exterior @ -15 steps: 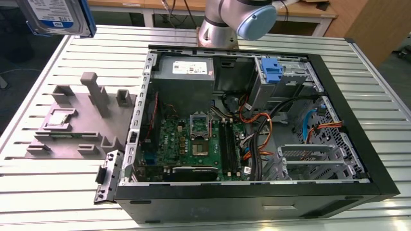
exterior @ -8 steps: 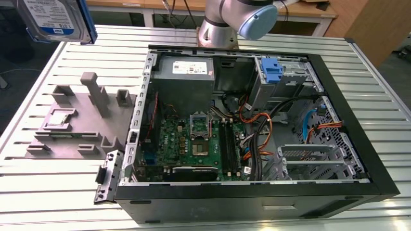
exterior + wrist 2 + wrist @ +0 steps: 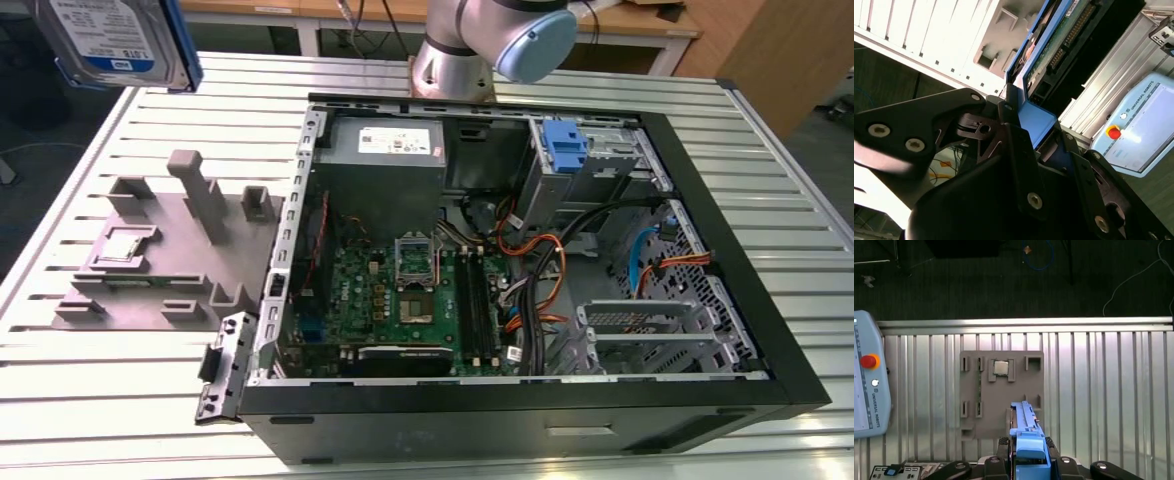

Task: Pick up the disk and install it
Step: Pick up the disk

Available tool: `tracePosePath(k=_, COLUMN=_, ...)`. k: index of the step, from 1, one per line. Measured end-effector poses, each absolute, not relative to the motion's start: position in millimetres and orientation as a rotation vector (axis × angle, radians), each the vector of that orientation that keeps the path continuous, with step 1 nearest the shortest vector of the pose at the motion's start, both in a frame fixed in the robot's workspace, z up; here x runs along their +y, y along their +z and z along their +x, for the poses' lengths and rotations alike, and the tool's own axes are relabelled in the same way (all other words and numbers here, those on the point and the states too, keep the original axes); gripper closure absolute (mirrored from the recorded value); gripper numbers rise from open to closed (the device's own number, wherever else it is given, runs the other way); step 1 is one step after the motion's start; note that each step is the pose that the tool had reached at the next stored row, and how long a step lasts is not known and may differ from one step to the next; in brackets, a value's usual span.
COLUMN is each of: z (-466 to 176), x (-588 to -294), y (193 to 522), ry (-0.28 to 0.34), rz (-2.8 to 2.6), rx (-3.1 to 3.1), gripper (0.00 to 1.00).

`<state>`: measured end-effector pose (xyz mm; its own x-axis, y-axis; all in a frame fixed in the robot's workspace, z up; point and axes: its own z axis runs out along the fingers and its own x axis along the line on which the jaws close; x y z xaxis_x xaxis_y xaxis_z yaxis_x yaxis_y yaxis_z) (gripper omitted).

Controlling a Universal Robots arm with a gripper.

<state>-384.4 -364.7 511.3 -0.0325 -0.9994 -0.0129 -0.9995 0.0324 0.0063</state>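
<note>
Holding the disk [image 3: 114, 40] clenched edge-on between my fingers [image 3: 1002, 449], I hang it clear above the grey fixture tray [image 3: 147, 270] on the table [image 3: 94, 390], at the exterior view's left, well apart from the open computer case [image 3: 534, 415]. Pick-up looks done; installing is in hand. That calls, I judge, for carrying the disk right and squaring its blue rails [image 3: 1026, 425] with a drive bay.
</note>
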Motion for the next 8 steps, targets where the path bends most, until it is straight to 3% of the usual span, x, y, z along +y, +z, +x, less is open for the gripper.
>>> tracePosePath(k=8, z=-375.8, x=-369.7, y=510.1, ry=0.021, rz=-2.181, rx=2.253, gripper=0.63)
